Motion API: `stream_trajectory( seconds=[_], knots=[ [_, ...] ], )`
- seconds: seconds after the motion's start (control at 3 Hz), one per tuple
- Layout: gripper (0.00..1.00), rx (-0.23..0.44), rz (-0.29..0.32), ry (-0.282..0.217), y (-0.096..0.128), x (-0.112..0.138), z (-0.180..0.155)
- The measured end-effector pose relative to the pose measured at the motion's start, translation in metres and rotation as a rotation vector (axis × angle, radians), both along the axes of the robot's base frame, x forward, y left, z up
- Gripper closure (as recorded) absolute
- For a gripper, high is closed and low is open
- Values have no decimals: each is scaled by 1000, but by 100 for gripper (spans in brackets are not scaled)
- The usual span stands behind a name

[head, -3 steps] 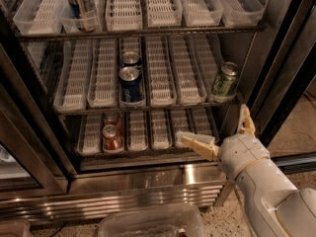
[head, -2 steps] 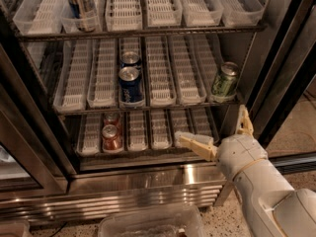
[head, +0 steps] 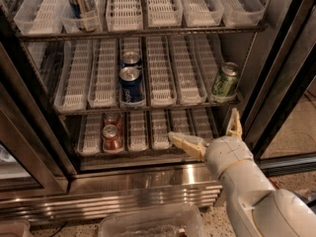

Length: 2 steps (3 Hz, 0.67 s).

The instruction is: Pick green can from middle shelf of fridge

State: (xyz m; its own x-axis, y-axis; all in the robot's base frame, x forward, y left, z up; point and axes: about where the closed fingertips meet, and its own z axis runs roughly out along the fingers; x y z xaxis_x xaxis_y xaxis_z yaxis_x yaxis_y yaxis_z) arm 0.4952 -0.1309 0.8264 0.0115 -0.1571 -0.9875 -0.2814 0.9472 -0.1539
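The green can (head: 225,81) stands upright at the right end of the middle shelf (head: 163,72), beside the white lanes and close to the fridge (head: 148,179) wall. My gripper (head: 210,134) is open below the can, at the height of the lower rack. One finger (head: 186,143) points left over the lower lanes. The other finger (head: 235,124) rises toward the can's base. Nothing is between them.
Two blue cans (head: 131,83) sit in a middle-shelf lane, left of centre. Red cans (head: 111,135) stand on the lower rack. A can (head: 81,3) is in a clear bin on the top rack. A clear plastic container (head: 150,223) lies on the floor in front.
The gripper has shifted slightly left and down; the cans have not moved.
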Motion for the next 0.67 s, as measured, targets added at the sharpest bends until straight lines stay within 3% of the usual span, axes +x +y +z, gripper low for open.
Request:
stream_trajectory(
  seconds=[0.33,0.67],
  knots=[
    [0,45,-42,0,4,8,-6],
    [0,130,-82,-65,-1,14,-3]
  ],
)
